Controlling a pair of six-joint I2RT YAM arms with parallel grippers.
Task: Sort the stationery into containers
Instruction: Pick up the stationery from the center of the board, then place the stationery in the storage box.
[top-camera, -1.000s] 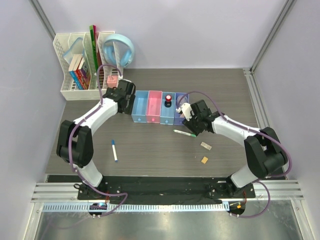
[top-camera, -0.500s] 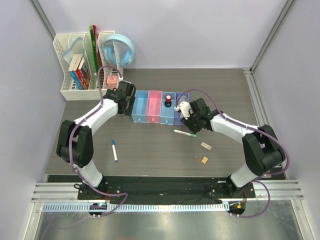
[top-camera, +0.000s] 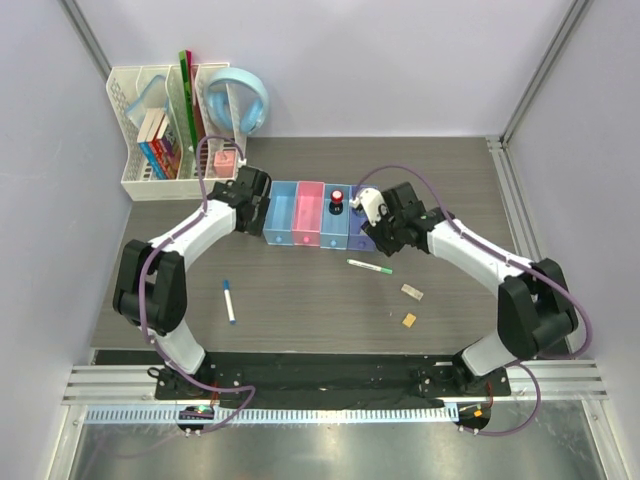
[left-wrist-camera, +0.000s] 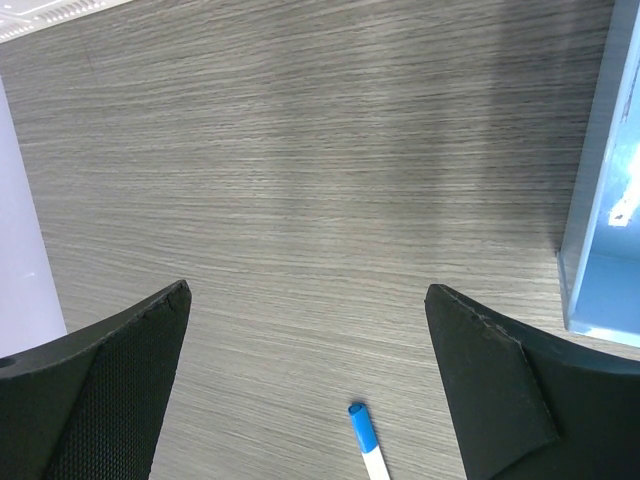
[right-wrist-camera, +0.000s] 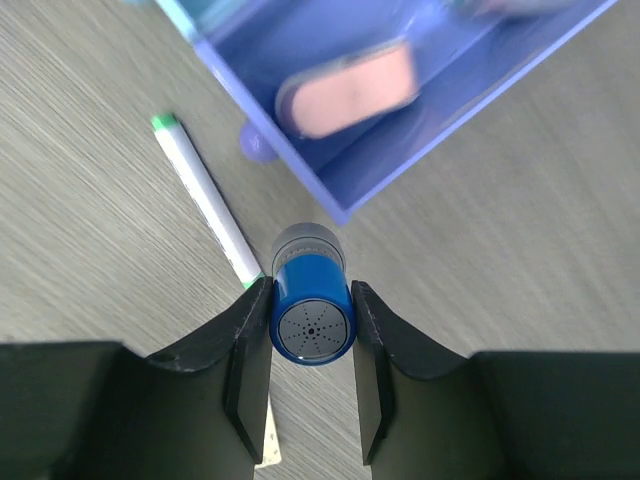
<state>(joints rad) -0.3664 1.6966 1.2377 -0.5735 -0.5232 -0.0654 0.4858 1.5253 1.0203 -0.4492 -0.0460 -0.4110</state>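
The containers (top-camera: 310, 215) stand as a row of blue, pink, blue and purple bins. My right gripper (top-camera: 382, 238) is at the purple bin's near right corner, shut on a small blue cylinder with a grey end (right-wrist-camera: 312, 315). The right wrist view shows the purple bin (right-wrist-camera: 420, 130) with a pinkish eraser (right-wrist-camera: 350, 88) in it, just beyond the cylinder. The green-tipped pen (top-camera: 369, 266) lies on the table, left of the jaws in that view (right-wrist-camera: 205, 205). My left gripper (top-camera: 250, 190) is open and empty beside the left blue bin (left-wrist-camera: 605, 230). The blue-capped marker (top-camera: 229, 300) lies near front left.
A red-and-black item (top-camera: 338, 197) sits in the third bin. Two small erasers (top-camera: 412, 292) (top-camera: 408, 319) lie right of the pen. The white mesh organizer (top-camera: 160, 135) with books and the light-blue headphones (top-camera: 238, 100) stand at the back left.
My right gripper has moved away from the pen toward the purple bin, now holding the blue cylinder. The left arm has hardly moved.
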